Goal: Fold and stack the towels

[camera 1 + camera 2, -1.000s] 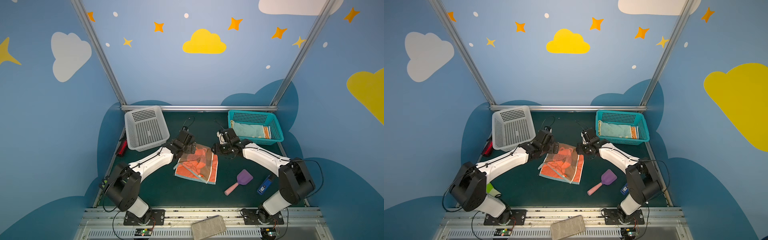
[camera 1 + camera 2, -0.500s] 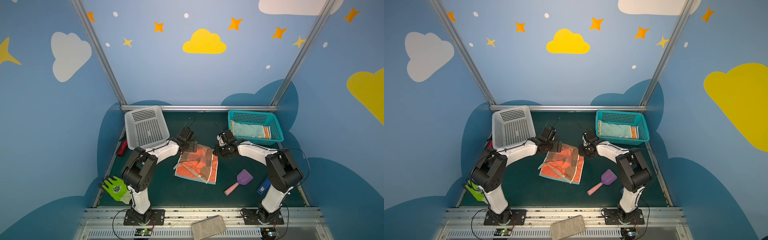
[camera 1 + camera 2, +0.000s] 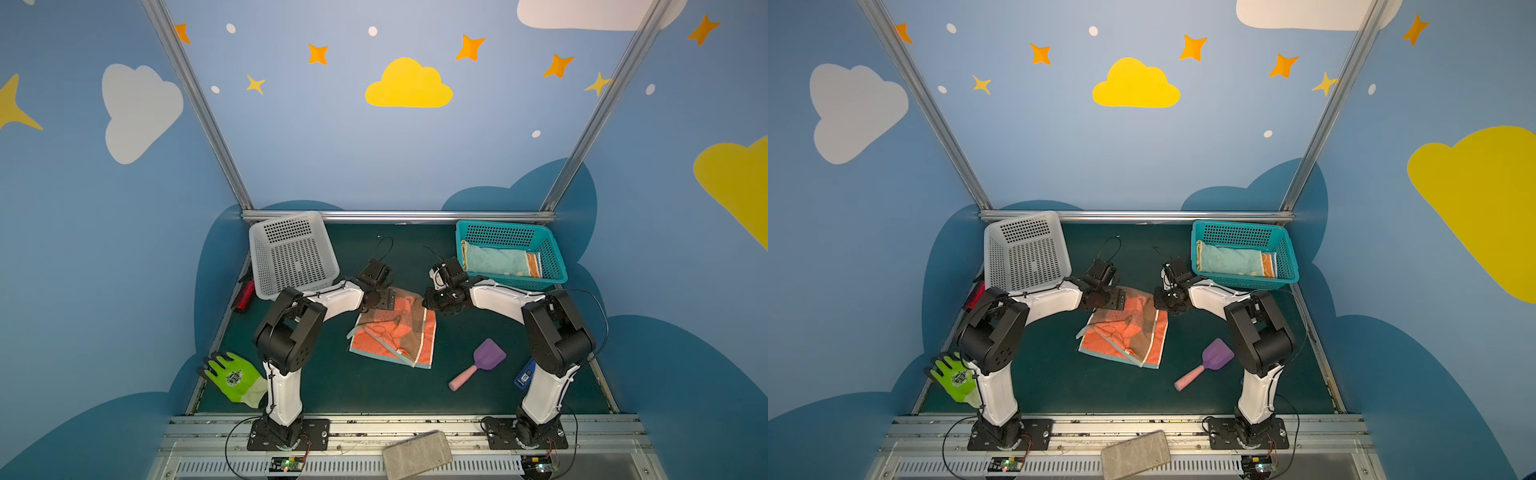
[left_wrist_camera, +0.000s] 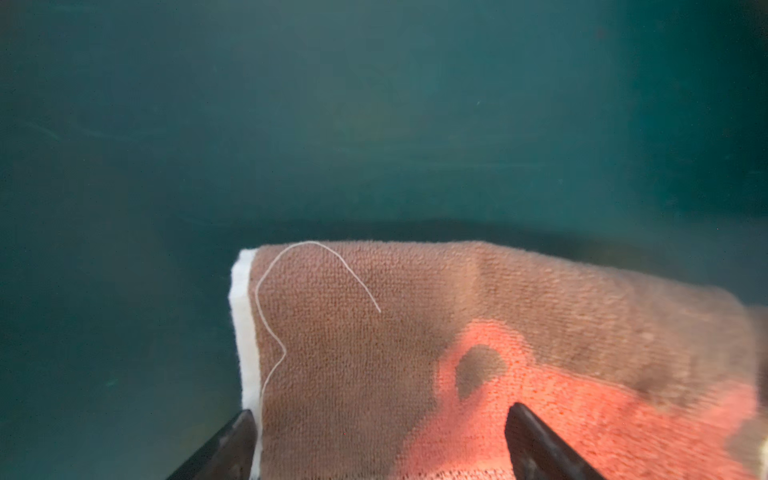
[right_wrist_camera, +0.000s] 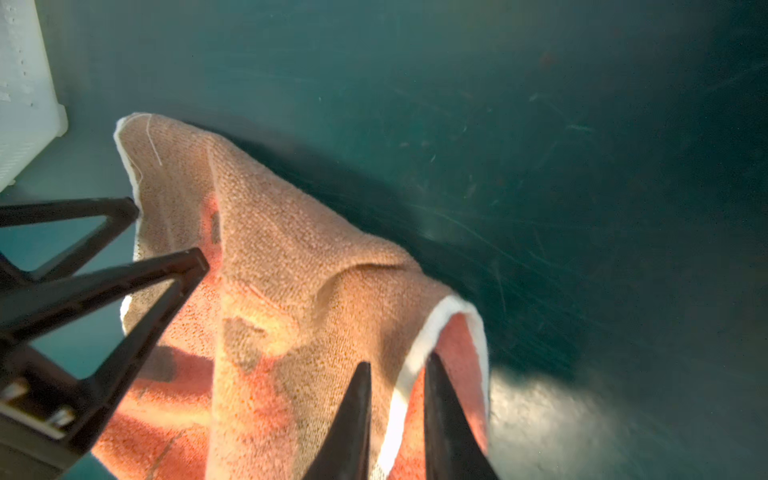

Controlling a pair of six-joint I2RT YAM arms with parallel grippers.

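Note:
A salmon and brown towel (image 3: 395,328) (image 3: 1125,328) lies partly folded mid-table in both top views. My left gripper (image 3: 384,297) (image 4: 380,409) is open at its far left corner, with its fingertips (image 4: 245,419) astride the brown cloth (image 4: 353,353). My right gripper (image 3: 430,301) (image 5: 398,360) is shut on the white-hemmed far right corner of the towel (image 5: 291,291), which is raised off the mat. The left gripper's fingers (image 5: 166,270) show in the right wrist view. A folded blue towel (image 3: 494,259) lies in the teal basket (image 3: 505,226).
An upright grey basket (image 3: 291,253) stands at the back left beside a red object (image 3: 245,295). A lime-green glove (image 3: 232,376) lies at the front left. A purple scoop (image 3: 484,361) and a blue item (image 3: 524,374) lie at the front right. A grey block (image 3: 417,455) rests on the front rail.
My right gripper's jaws have narrowed onto the towel's far right corner. Both arms have drawn their elbows up and back, uncovering the glove. My left gripper has stayed open.

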